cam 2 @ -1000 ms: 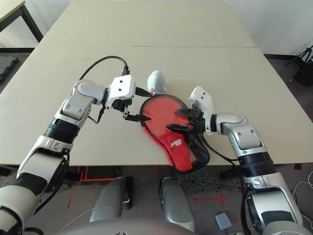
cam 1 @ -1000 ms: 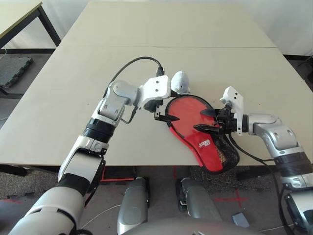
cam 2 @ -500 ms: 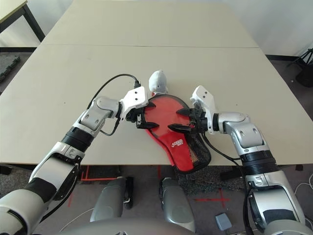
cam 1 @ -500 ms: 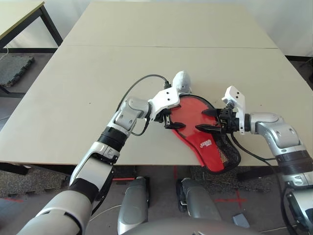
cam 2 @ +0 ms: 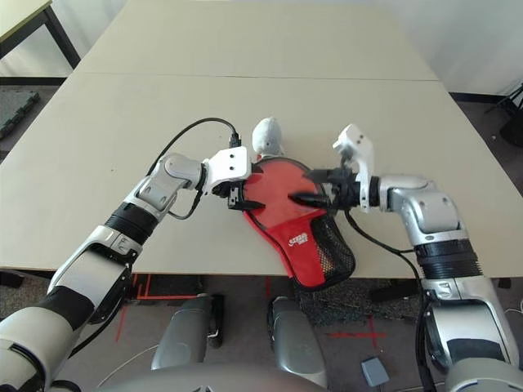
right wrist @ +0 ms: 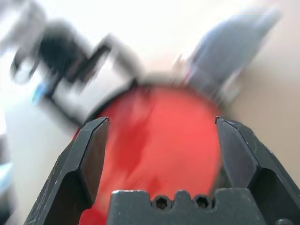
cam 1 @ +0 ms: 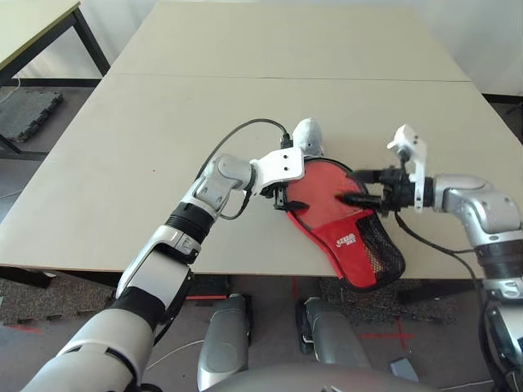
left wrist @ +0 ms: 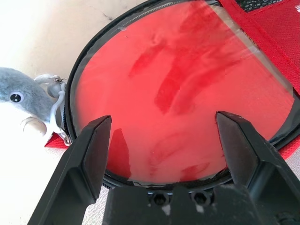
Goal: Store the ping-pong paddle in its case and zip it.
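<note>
scene: a two-armed robot works at a pale desk, both arms reaching in over a red case lying near the front edge, its narrow mesh end hanging past that edge.
paddle: the paddle lies inside the case, its round red face showing through the clear window and ringed by the black zipper rim; the handle is hidden toward the narrow end.
case: still unzipped around the round end; the red flap with the white logo covers just the lower part, at 5 o'clock from the red face.
left end effector: the left end effector sits at the 9 o'clock edge of the round end, fingers spread wide and holding nothing, right over the rim.
right end effector: the right end effector comes in from 3 o'clock, fingers spread and empty, tips over the red face.
toy: a small grey plush toy rests just beyond the case at 12 o'clock, tied to the zipper by a cord; it looks to be the pull.
progress: storing appears done; zipping is all left, judging by the open rim.
next: likely one end effector pins the case while the other draws the pull round the rim.
</note>
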Robot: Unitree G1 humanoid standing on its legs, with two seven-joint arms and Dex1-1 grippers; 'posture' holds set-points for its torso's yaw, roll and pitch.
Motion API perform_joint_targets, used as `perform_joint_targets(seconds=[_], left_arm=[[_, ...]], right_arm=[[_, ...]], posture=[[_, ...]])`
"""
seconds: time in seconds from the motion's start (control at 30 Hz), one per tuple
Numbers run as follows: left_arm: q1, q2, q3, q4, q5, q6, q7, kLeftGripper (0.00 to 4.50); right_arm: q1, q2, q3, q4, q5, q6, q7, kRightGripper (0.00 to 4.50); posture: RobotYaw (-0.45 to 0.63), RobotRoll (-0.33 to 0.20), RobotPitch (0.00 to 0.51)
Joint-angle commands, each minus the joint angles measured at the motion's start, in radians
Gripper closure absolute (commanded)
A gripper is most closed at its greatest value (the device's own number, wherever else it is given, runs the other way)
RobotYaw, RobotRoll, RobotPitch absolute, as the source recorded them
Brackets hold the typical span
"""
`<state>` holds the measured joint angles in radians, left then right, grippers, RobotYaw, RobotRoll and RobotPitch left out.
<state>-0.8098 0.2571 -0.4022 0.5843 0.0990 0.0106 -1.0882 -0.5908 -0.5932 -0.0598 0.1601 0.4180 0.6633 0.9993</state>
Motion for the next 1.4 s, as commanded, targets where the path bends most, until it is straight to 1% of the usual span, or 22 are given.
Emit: perform_joint_targets(seconds=[0.03,0.1,0.23,0.3,0.5,0.83,1.07,1.17,1.33,1.4], left_arm=[[0.044,0.002,-0.044,0.009,0.035,0.029,-0.015,0.05],[0.049,0.002,-0.045,-0.001,0.035,0.035,-0.015,0.05],[0.061,0.005,-0.047,-0.024,0.035,0.047,-0.016,0.05],[0.069,0.006,-0.047,-0.039,0.033,0.056,-0.017,0.05],[0.095,0.013,-0.049,-0.089,0.030,0.083,-0.016,0.05],[0.112,0.013,-0.049,-0.124,0.029,0.108,-0.008,0.05],[0.110,0.016,-0.047,-0.124,0.029,0.110,-0.008,0.05],[0.109,0.015,-0.047,-0.122,0.030,0.109,-0.008,0.00],[0.107,0.009,-0.047,-0.118,0.030,0.108,-0.006,0.00],[0.107,0.008,-0.048,-0.118,0.030,0.107,-0.006,0.00]], right_arm=[[-0.031,0.061,-0.015,0.015,0.021,0.017,-0.068,0.00],[-0.042,0.083,-0.012,0.020,0.018,0.018,-0.088,0.00],[-0.080,0.133,0.007,0.089,-0.023,0.009,-0.163,0.00],[-0.106,0.159,0.008,0.153,-0.049,-0.016,-0.212,0.00],[-0.166,0.215,0.007,0.293,-0.104,-0.107,-0.295,0.00],[-0.233,0.305,-0.007,0.472,-0.125,-0.202,-0.354,0.00],[-0.259,0.337,-0.017,0.564,-0.133,-0.231,-0.387,0.00],[-0.272,0.343,-0.023,0.594,-0.131,-0.243,-0.394,0.76],[-0.287,0.346,-0.032,0.618,-0.129,-0.261,-0.390,2.69],[-0.291,0.343,-0.039,0.620,-0.132,-0.271,-0.395,3.37]], posture=[[0.08,0.000,0.173],[0.08,0.000,0.174],[0.09,0.000,0.176],[0.10,0.000,0.178],[0.12,0.000,0.182],[0.13,0.000,0.181],[0.13,0.000,0.182],[0.13,0.000,0.183],[0.13,0.000,0.181],[0.13,0.000,0.180]])
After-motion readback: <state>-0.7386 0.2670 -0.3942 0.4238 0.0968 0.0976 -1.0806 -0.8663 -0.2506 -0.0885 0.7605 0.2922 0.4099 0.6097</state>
